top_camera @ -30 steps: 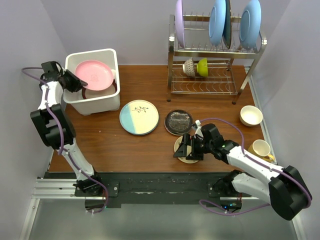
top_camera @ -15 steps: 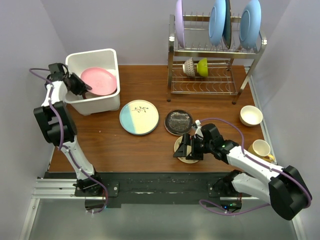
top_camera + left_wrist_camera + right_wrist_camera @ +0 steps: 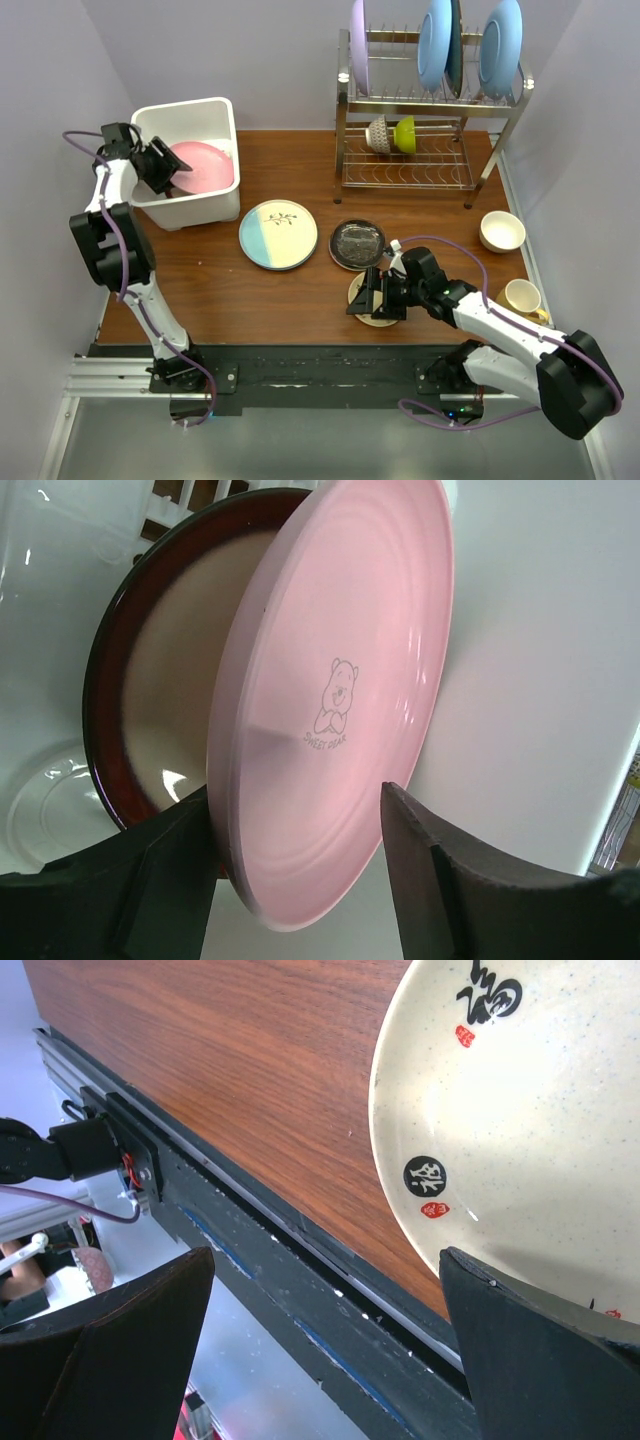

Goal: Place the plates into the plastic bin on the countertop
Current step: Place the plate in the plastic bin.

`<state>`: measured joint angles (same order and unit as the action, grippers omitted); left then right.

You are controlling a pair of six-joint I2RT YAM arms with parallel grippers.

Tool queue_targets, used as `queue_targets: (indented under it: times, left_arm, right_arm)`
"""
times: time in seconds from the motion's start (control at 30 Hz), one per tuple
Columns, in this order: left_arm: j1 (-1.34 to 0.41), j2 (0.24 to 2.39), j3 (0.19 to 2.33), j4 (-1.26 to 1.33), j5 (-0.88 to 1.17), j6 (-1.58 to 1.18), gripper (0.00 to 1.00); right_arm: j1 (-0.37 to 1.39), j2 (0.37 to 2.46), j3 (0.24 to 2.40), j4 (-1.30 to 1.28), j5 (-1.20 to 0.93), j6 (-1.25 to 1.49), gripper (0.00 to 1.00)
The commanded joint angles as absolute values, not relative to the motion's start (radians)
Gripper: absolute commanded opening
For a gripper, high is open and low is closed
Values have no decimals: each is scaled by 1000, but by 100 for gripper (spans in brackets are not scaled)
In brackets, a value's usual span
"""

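Pink plate (image 3: 340, 700), printed with a small bear, stands tilted on edge inside the white plastic bin (image 3: 195, 208). It is one of two plates clearly seen there. Behind it leans the cream plate with maroon rim (image 3: 150, 680). The bin sits at the far left corner of the desk (image 3: 250, 290).

Three more plates lie flat on the wood: a half-blue half-cream plate (image 3: 278, 235), a dark glass plate (image 3: 357, 244) just to its right, and a small yellowish plate (image 3: 520, 1140) nearer the front edge. The steel wire rack (image 3: 430, 100) at the back holds four upright plates: one lilac plate (image 3: 358, 45), two light-blue plates (image 3: 434, 42) and a thin dark one between them. Two bowls rest on its lower tier. One cream bowl (image 3: 502, 231) and one mug (image 3: 522, 297) sit near the desk's right edge.

The left arm rises from its base along the desk's left edge, folds at the elbow and reaches its wrist over the bin's left rim. The left hand (image 3: 295, 810) is partly open with a finger on each side of the pink plate's lower rim, and the gap is wider than the rim. The right arm lies low, stretched leftward from its base. The right hand (image 3: 378, 300) is spread fully wide astride the small yellowish plate, with nothing in its grasp.

From above, the right hand covers most of the small yellowish plate. The right wrist view cuts it off, showing only black characters and red seals. The pink plate hides most of the maroon-rimmed one. A pale round shape low in the bin is too faint to identify.
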<state>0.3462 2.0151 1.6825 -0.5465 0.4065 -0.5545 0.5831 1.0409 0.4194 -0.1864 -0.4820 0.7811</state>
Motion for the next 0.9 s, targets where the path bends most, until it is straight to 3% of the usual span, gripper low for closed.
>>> queue_targets:
  times: [0.0, 0.3, 0.87]
  left_arm:
    - [345, 1915, 1724, -555, 400, -555, 67]
    - [347, 1804, 1752, -609, 330, -575, 74]
    - [319, 1574, 1609, -565, 400, -584, 75]
  right_arm:
    - [583, 1039, 420, -156, -485, 778, 99]
    - [583, 1035, 422, -150, -500, 785, 99]
    - [584, 1034, 448, -160, -499, 782, 99]
